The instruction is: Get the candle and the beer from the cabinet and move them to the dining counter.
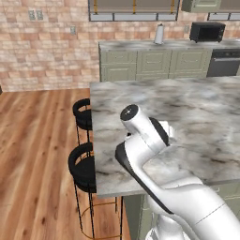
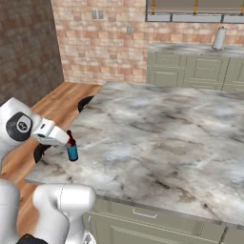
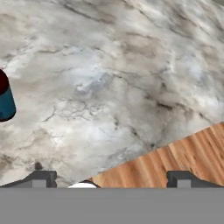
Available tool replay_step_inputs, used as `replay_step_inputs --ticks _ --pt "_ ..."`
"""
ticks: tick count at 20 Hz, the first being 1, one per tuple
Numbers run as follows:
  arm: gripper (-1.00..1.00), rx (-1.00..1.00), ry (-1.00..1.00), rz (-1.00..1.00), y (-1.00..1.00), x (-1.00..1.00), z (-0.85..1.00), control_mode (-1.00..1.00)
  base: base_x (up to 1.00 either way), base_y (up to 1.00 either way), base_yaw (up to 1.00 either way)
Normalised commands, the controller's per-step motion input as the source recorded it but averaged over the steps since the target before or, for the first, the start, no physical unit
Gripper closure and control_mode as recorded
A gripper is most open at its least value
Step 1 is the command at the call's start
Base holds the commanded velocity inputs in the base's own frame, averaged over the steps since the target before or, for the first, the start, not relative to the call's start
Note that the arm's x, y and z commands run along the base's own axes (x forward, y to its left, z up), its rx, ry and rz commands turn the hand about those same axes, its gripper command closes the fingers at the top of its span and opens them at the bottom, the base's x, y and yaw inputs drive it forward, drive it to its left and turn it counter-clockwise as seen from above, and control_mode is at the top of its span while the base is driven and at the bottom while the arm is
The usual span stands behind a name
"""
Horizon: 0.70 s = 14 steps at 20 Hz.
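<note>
Hovering wide open and empty, the gripper [image 3: 111, 178] hangs above the dining counter [image 2: 162, 133]; the beer [image 2: 71, 147] stands upright near the counter's edge, blue label unreadable; beyond, black stools [image 1: 83, 166].

Brick wall [image 1: 42, 51] far ahead of claw. Plank floor [image 1: 33, 154] below, left. Black stools [image 1: 82, 166] beside. Green base cabinets [image 1: 154, 63], microwave [image 1: 207, 32], window [image 1: 133, 9] beyond.
</note>
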Motion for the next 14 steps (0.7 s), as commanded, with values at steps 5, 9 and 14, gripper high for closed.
replay_step_inputs --ticks 5,9,14 --pt "-1.0 -0.02 0.02 0.17 -0.23 -0.05 0.15 -1.0 0.0 0.0 0.0" --pt "-1.0 0.11 0.0 0.33 -0.23 -0.03 0.05 -1.0 0.0 0.0 0.0" --pt "-1.0 0.33 -0.05 0.39 -0.26 -0.15 0.02 -1.0 0.0 0.0 0.0"
